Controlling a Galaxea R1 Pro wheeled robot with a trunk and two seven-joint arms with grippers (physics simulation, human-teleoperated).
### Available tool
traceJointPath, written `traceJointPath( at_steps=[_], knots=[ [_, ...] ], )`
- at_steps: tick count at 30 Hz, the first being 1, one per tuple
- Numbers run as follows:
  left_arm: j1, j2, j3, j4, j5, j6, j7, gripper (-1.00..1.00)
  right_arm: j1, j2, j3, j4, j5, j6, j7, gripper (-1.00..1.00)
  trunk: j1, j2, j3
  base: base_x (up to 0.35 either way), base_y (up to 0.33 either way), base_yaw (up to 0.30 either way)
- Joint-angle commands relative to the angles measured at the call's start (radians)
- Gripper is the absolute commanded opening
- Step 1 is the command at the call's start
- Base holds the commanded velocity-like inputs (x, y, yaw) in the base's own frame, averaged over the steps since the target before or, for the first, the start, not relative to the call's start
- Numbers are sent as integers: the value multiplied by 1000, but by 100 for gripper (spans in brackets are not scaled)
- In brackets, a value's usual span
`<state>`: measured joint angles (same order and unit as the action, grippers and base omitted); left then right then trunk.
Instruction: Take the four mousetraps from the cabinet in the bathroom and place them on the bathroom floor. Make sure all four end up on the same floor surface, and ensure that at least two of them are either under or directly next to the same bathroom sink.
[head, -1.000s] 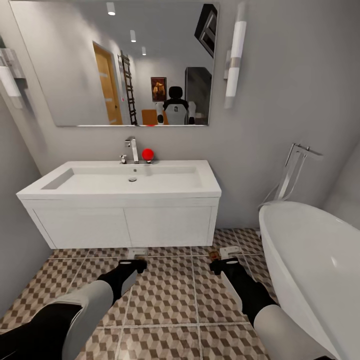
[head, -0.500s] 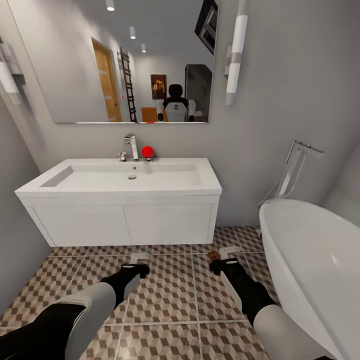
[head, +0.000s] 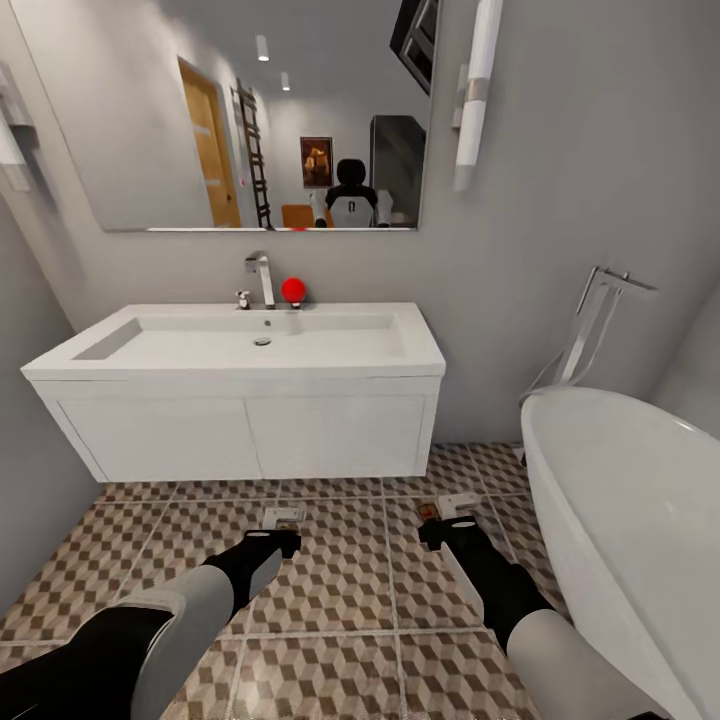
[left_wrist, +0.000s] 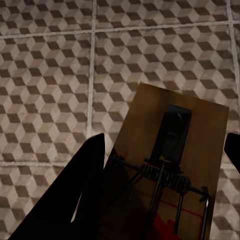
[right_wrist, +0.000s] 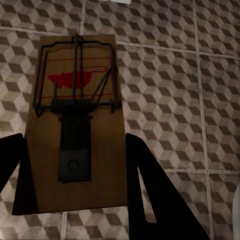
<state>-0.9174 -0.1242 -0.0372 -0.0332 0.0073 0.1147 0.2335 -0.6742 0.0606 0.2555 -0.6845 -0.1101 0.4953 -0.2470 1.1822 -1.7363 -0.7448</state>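
The robot faces the bathroom sink, a wide white basin on a white two-door vanity against the far wall; the basin holds nothing, and a chrome tap and a red ball stand on its far rim. A white bathtub fills the right, its inside bare where it shows.

Both arms reach over the bathroom floor in front of the vanity. The left gripper has its fingers set wide on either side of a mousetrap, held well above the tiles. The right gripper likewise clasps a second mousetrap between its spread fingers, board flat, red spot toward the far end. Both traps hang well short of the vanity's front edge.
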Motion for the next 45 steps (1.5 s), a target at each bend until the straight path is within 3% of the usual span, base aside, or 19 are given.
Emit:
traceJointPath(
  at_steps=[1,41,45],
  knots=[
    [0,-1,-4,-2,0,7,4,-100,-1,-1,5,-1,-13,3,-13,-100,4,-8,-6,0,0,0],
    [0,-5,-4,11,-1,2,3,-100,-1,1,7,7,-13,1,-11,-100,157,-288,-194,0,0,0],
    [0,-3,-4,15,0,-36,2,-100,-1,1,7,8,-13,0,-11,-100,157,-288,-201,0,0,0]
  ],
)
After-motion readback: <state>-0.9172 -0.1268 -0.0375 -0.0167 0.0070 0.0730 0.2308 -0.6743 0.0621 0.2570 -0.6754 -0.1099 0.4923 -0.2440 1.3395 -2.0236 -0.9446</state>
